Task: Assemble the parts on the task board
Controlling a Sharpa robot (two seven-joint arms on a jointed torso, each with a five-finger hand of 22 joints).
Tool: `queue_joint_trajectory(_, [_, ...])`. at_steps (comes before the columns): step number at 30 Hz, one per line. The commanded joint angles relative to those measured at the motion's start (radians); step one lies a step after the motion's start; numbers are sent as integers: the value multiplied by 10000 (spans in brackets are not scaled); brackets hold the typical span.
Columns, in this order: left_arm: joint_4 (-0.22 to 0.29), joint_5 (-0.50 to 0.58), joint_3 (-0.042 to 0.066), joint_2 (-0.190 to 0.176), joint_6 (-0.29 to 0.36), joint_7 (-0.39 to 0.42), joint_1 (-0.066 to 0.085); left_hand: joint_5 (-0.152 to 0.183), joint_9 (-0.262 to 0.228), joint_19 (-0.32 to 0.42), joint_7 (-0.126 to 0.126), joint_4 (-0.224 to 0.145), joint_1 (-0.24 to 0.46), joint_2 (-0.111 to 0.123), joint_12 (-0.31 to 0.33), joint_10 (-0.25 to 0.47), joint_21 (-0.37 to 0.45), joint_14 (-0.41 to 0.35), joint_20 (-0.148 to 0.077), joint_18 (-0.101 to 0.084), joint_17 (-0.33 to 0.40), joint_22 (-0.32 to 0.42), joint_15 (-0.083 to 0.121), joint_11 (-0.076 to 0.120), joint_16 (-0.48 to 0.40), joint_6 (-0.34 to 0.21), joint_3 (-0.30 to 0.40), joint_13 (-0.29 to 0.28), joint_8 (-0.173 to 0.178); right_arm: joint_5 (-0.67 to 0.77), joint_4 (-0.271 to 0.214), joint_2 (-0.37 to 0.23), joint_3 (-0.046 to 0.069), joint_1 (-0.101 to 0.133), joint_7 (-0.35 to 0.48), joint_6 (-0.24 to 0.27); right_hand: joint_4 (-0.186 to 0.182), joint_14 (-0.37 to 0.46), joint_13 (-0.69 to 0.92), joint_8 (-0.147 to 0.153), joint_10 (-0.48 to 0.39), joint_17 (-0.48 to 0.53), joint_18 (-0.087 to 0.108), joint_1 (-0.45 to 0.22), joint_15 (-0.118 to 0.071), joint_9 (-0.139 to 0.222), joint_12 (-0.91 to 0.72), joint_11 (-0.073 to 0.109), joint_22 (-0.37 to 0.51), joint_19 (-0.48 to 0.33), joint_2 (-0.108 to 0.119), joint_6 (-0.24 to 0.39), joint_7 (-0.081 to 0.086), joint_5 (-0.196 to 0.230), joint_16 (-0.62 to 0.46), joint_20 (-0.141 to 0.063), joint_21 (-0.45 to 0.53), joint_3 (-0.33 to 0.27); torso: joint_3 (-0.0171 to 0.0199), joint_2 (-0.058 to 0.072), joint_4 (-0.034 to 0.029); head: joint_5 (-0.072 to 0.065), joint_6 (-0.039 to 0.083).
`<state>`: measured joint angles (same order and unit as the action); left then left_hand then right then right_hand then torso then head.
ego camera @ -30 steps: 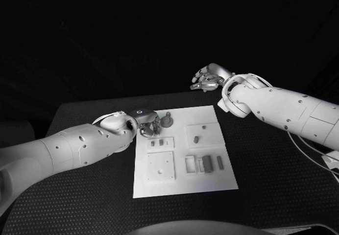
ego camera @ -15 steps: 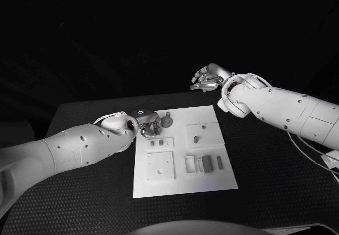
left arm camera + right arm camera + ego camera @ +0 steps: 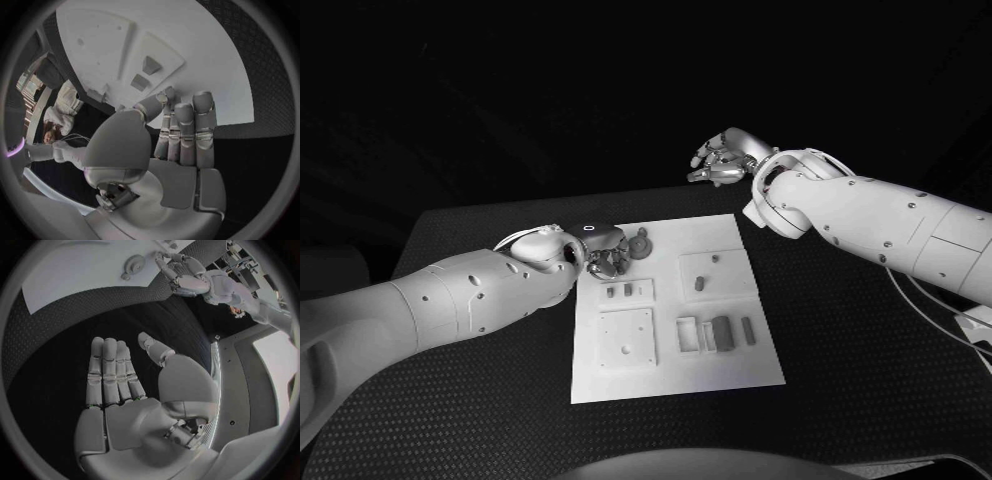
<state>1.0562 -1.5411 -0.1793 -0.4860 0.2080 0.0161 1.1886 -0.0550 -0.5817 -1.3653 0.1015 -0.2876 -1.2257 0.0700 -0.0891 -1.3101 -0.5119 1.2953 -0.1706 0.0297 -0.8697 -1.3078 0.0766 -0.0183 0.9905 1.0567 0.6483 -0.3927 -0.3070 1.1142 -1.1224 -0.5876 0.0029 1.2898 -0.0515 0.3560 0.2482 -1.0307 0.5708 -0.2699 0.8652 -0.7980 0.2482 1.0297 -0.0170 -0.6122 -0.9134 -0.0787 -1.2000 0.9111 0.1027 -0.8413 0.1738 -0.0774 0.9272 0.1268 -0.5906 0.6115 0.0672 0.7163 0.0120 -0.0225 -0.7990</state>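
- Our left hand (image 3: pixel 600 258) hangs over the board's (image 3: pixel 733 370) far left corner, just beside a round part (image 3: pixel 642 245) that lies there.
- In the left wrist view the left hand (image 3: pixel 181 135) shows straight fingers lying side by side with nothing between them; we cannot tell whether the tips touch the board (image 3: pixel 212 60).
- Our right hand (image 3: pixel 721 160) is raised beyond the table's far edge, well apart from the board. Its fingers look loosely curled from the head view, while the right wrist view shows the right hand (image 3: pixel 122 385) flat and holding nothing.
- Other small parts (image 3: pixel 723 334) lie in or near the raised blocks nearer us; none looks gripped.
- We judge the step to be the left hand staying almost still beside the round part, thumb and fingers already closed.
- Next we would need to open the fingers without pushing that part off the corner.
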Motion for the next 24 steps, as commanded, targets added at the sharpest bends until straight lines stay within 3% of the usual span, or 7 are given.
queue_joint_trajectory(1, [-99,-154,-50,53,-367,-138,-135,-16,13,4,2,-3,40,-98,-26,-102,-67,-6,-63,955,16,-241,35,-137,64,67,49,-9,-25,11,-13,2,4,-3,97,-85,-10,-92,-12,-3,17,-14,136,32,6,11,30,14,-14,-4,-65,5,52,-20,-64,39,42,-58,-4,7,9,-19,-7])
queue_joint_trajectory(15, [-132,43,-49,44,-219,-45,-221,-15,12,21,6,-3,58,-101,-12,-98,-80,-21,-62,950,20,-242,31,-142,80,59,45,-14,-16,10,-16,-11,4,-3,93,-89,-9,-96,-21,-4,16,-28,136,34,7,12,26,13,-18,-2,-68,5,52,-21,-77,39,49,-60,-4,-14,-1,-47,-55])
queue_joint_trajectory(24, [-162,118,-50,-15,-210,-66,-220,-6,70,264,171,-2,113,77,191,250,-18,-299,20,929,106,-222,-84,-265,31,-298,-3,24,191,5,-8,-22,4,-3,89,-92,-12,-97,-28,-3,14,-39,136,26,8,15,25,12,-21,-2,-59,8,54,-20,-90,41,55,-67,-2,-11,-6,-55,-54])
